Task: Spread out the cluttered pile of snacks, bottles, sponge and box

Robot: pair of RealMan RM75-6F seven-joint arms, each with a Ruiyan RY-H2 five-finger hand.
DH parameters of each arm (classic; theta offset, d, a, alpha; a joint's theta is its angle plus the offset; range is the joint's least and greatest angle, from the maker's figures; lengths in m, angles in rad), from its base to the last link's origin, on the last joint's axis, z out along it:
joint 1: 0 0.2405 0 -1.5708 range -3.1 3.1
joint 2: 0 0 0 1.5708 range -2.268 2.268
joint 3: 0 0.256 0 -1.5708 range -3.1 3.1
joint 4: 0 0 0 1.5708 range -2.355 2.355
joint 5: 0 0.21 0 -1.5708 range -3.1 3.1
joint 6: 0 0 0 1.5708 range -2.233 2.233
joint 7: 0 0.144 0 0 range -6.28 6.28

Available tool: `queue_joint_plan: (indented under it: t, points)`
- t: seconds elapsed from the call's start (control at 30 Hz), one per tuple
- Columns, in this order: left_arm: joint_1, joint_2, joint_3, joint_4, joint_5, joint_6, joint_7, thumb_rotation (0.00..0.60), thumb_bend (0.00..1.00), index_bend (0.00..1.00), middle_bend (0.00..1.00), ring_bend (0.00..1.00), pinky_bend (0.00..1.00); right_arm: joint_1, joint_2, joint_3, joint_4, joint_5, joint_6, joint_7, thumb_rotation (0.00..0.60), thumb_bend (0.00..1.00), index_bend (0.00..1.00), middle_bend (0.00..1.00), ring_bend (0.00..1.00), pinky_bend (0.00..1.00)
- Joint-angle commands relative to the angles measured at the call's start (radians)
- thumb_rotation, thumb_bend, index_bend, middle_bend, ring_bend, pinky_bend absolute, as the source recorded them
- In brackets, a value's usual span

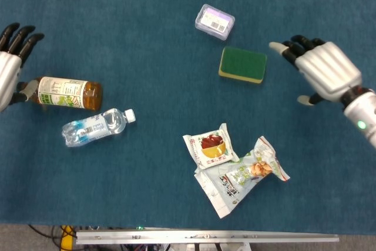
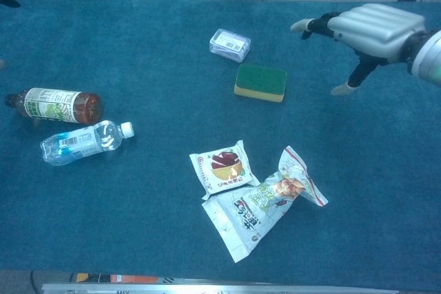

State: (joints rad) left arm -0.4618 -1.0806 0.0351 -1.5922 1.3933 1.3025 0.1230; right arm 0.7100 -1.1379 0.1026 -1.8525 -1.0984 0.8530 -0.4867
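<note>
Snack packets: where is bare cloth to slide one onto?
Bare cloth lies left of the snack packets, below the water bottle, and right of them, below the right hand. The middle, between bottles and sponge, is free too. The two packets overlap; sponge and box sit close.

Your snacks, bottles, sponge and box lie apart on the blue worktop.
At nine o'clock you have the tea bottle [image 1: 66, 93] on its side, with the clear water bottle [image 1: 97, 126] just beside it, white cap pointing to three o'clock. At twelve o'clock sits the small clear box [image 1: 214, 22], with the green sponge [image 1: 242, 65] near it toward four o'clock. At six o'clock the white snack packet [image 1: 211, 147] touches the crumpled green snack bag [image 1: 241, 176].
</note>
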Motion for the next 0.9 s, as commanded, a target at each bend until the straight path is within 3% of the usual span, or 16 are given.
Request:
queue_joint_plan:
  t: [0.03, 0.53, 0.9]
  points:
    - [0.024, 0.023, 0.004, -0.026, 0.033, 0.027, -0.007, 0.600, 0.26, 0.14, 0.14, 0.09, 0.30, 0.070, -0.076, 0.007, 0.062, 0.115, -0.042, -0.080, 0.600, 0.05, 0.00, 0.21, 0.13, 0.28]
    - [0.114, 0.073, 0.014, -0.050, 0.115, 0.095, -0.046, 0.600, 0.26, 0.14, 0.13, 0.09, 0.28, 0.256, -0.346, 0.006, 0.331, 0.426, -0.072, -0.212, 0.600, 0.05, 0.00, 0.21, 0.13, 0.28]
    - [0.145, 0.084, 0.007, -0.042, 0.128, 0.089, -0.065, 0.600, 0.26, 0.14, 0.13, 0.08, 0.27, 0.325, -0.457, -0.019, 0.478, 0.530, -0.098, -0.236, 0.600, 0.08, 0.00, 0.21, 0.15, 0.29]
